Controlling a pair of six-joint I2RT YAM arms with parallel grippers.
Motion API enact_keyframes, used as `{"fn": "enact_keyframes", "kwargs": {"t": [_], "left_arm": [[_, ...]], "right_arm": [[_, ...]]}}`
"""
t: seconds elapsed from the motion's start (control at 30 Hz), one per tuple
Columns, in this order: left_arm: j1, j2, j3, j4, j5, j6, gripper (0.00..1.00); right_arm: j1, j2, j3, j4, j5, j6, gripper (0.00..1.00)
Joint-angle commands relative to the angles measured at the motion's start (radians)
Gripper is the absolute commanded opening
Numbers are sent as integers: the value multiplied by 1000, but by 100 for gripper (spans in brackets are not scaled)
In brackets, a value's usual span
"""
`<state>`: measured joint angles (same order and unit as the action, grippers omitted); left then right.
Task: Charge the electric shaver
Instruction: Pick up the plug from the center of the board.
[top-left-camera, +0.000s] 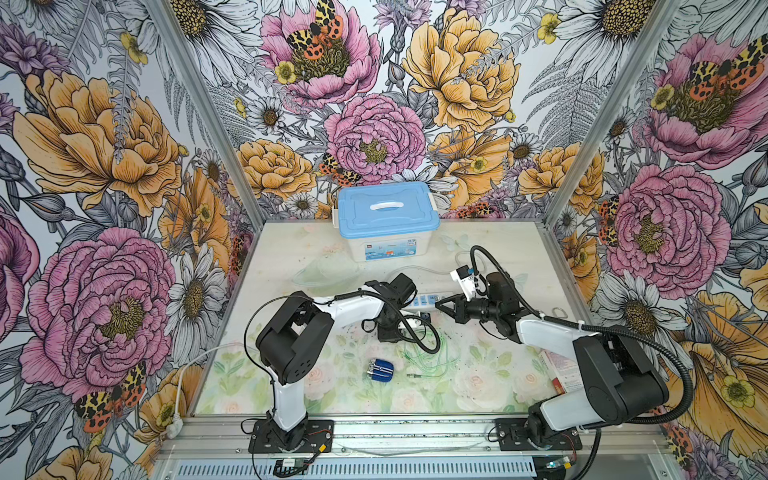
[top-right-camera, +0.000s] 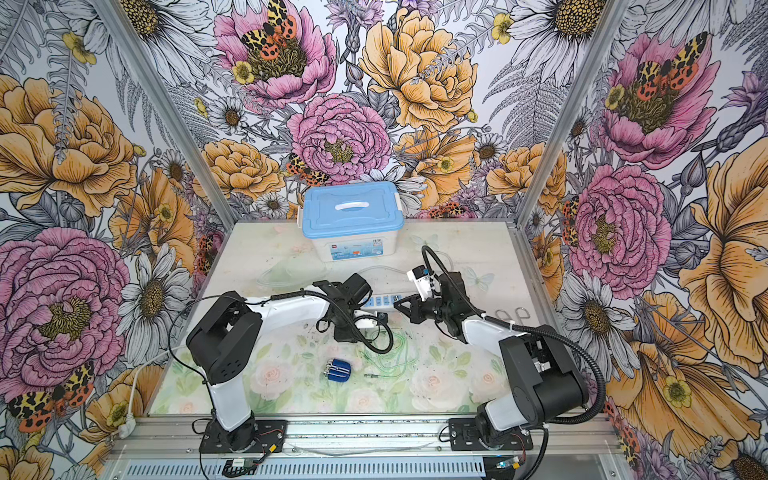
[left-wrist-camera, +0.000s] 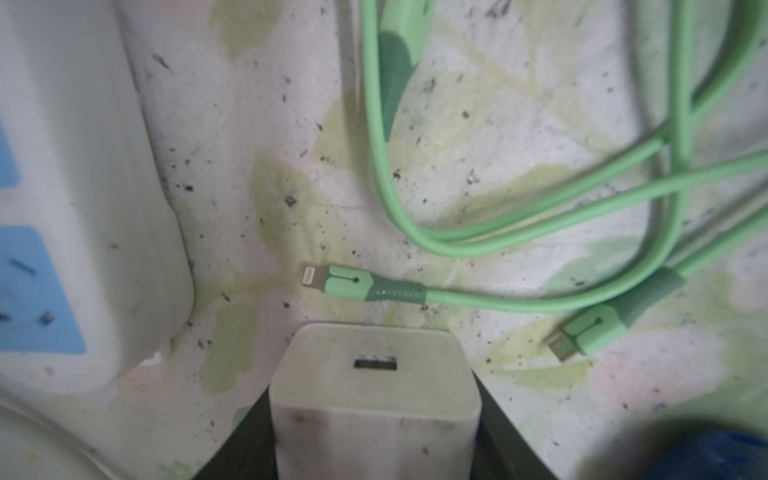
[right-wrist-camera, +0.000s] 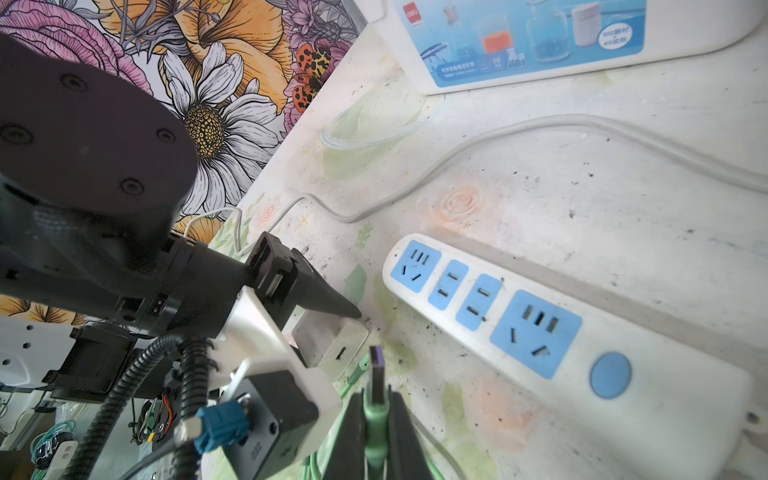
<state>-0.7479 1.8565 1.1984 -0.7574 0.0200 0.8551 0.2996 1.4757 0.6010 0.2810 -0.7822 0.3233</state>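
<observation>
One shaver (top-left-camera: 380, 370), one charger (right-wrist-camera: 332, 345), one strip (right-wrist-camera: 673, 399). Both arms bent toward centre: left end effector (left-wrist-camera: 374, 390) clamped charger, right end effector (right-wrist-camera: 376, 399) pinched plug (right-wrist-camera: 377, 365).

We are looking into a robot-lab test booth: floral printed panels (top-left-camera: 104, 166) in aluminium framing (top-left-camera: 203, 104) are walling in a tabletop (top-left-camera: 291, 249), and the left arm (top-left-camera: 286, 399) and right arm (top-left-camera: 615, 374) are standing bolted to a metal rail (top-left-camera: 415, 432) along its front edge.

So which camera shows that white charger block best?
The left wrist view: the white charger block fills the foreground, port facing the lens, flanked by the left pincer. The right wrist view shows it small, partly covered; in both top views the left arm hides most of it.
</observation>
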Motion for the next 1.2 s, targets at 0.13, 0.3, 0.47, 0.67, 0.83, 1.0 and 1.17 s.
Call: {"fn": "enact_keyframes", "kwargs": {"t": [0.13, 0.3, 0.47, 0.67, 0.83, 1.0, 1.17], "left_arm": [[10, 5, -31, -42, -32, -35, 79], [27, 20, -21, -44, -35, -28, 81], [30, 45, -19, -44, -41, -8, 82], [35, 47, -26, -47, -43, -4, 82], [35, 56, -30, -54, -35, -7, 76], [33, 66, -19, -63, -17, -28, 47], [29, 70, -4, -82, -2, -45, 0]], "right_arm": [[-8, -7, -11, 32, -11, 6, 0], [-9, -23, -21, 32, -8, 8, 0], [-10, -22, -20, 32, -10, 10, 0], [-11, -26, -23, 32, -9, 10, 0], [-13, -26, -25, 32, -9, 11, 0], [-14, -29, -26, 32, -9, 12, 0], [-16, -36, -26, 16, 2, 13, 0]]}}
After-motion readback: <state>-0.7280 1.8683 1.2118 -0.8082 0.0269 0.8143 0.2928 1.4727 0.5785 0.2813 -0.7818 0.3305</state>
